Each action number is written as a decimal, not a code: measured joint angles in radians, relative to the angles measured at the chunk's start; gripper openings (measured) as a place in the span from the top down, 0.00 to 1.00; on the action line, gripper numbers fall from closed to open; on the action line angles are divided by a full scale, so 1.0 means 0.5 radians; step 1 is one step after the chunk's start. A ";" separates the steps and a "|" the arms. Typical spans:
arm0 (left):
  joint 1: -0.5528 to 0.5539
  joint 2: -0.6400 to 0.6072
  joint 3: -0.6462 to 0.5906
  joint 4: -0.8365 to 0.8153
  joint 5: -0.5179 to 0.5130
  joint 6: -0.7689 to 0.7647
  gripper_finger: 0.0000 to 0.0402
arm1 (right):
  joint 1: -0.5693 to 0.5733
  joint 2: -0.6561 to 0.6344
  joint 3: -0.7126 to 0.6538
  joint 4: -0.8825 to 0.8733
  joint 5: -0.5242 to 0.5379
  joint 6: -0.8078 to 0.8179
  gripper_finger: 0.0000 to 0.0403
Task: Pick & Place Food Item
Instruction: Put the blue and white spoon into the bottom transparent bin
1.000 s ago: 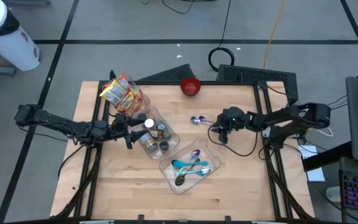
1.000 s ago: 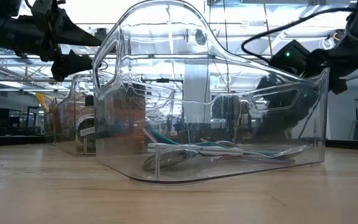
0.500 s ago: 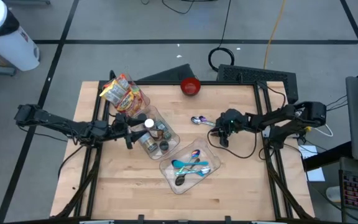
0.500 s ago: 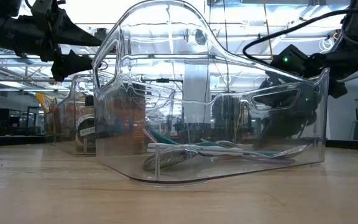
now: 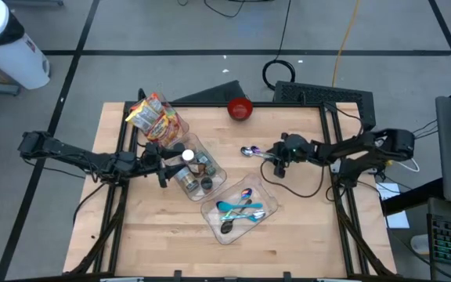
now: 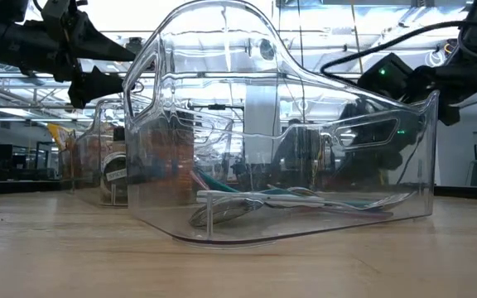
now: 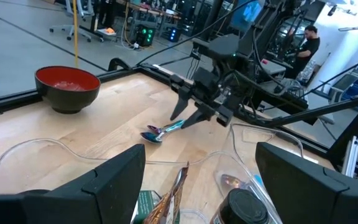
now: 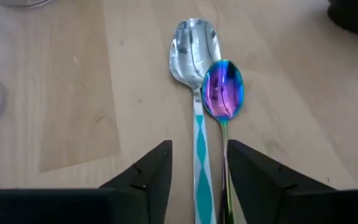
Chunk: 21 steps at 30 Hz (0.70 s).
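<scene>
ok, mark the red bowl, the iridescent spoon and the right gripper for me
red bowl [image 5: 240, 108], high view, inside of the bowl
iridescent spoon [image 8: 222, 90], right wrist view, on its bowl
right gripper [image 7: 188, 117], left wrist view, between its fingertips

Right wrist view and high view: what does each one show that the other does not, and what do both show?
Only the right wrist view shows the two spoons up close: a silver spoon with a teal-striped handle and a smaller iridescent spoon, with the right gripper open around the handles. Only the high view shows the inside of the red bowl, the snack bags, the two clear bins and the left gripper waiting by a bin. Both show the wooden table and the spoons.
</scene>
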<state>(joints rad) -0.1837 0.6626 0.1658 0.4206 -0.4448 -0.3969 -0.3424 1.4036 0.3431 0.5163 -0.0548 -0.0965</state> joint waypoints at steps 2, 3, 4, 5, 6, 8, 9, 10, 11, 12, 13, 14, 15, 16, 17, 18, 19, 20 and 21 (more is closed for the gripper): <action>0.000 0.000 -0.001 -0.001 0.000 0.000 0.22 | -0.008 0.031 0.000 0.008 -0.002 0.004 0.62; 0.000 0.000 0.000 0.000 0.000 0.000 0.22 | -0.007 0.052 0.003 0.008 -0.004 0.002 0.62; 0.000 0.000 0.000 0.000 0.000 0.000 0.22 | -0.007 0.078 0.003 0.006 -0.004 -0.001 0.62; 0.000 0.000 0.000 0.000 0.000 0.000 0.22 | -0.007 0.107 0.002 0.002 -0.004 -0.002 0.62; 0.000 0.000 0.000 -0.001 0.000 0.000 0.22 | -0.007 0.133 0.002 0.015 -0.003 -0.001 0.62; 0.000 0.000 0.000 0.000 0.000 0.000 0.22 | -0.007 0.181 0.007 0.034 -0.002 0.005 0.64; 0.000 0.000 -0.001 0.000 0.000 0.000 0.22 | -0.003 0.197 0.007 0.037 -0.002 0.006 0.64; 0.000 0.000 -0.001 -0.001 0.000 0.000 0.22 | 0.006 0.208 0.008 0.037 0.000 0.018 0.65; 0.000 0.000 -0.001 0.000 0.000 0.000 0.22 | 0.015 0.218 0.008 0.028 -0.007 0.043 0.66; 0.000 0.000 -0.001 0.000 0.000 0.000 0.22 | 0.024 0.223 0.006 0.035 -0.012 0.065 0.66; 0.000 0.000 -0.001 0.000 0.000 0.000 0.22 | 0.027 0.221 0.008 0.024 -0.041 0.077 0.67; 0.000 0.000 0.000 0.000 0.000 -0.001 0.22 | 0.030 0.220 0.008 0.028 -0.076 0.086 0.68; 0.000 0.000 0.000 0.000 0.000 0.000 0.22 | 0.032 0.216 0.008 0.022 -0.117 0.108 0.68; 0.000 0.000 0.000 0.000 0.000 0.000 0.22 | 0.034 0.216 0.007 0.021 -0.166 0.125 0.69; 0.000 0.000 0.000 0.000 0.000 0.000 0.22 | 0.037 0.216 0.007 0.020 -0.189 0.142 0.70; 0.000 0.000 -0.001 0.000 0.000 -0.001 0.22 | 0.038 0.216 0.007 0.017 -0.207 0.159 0.71; 0.000 0.000 0.000 0.000 0.000 -0.001 0.22 | 0.038 0.216 0.007 0.015 -0.212 0.168 0.72; 0.000 0.000 0.000 -0.001 0.000 0.000 0.22 | 0.038 0.216 0.007 0.013 -0.214 0.169 0.73; 0.000 0.000 -0.001 0.000 0.000 -0.001 0.22 | 0.038 0.216 0.007 0.010 -0.213 0.168 0.73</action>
<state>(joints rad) -0.1837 0.6628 0.1654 0.4205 -0.4446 -0.3972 -0.3233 1.5116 0.3466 0.5214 -0.1614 -0.0124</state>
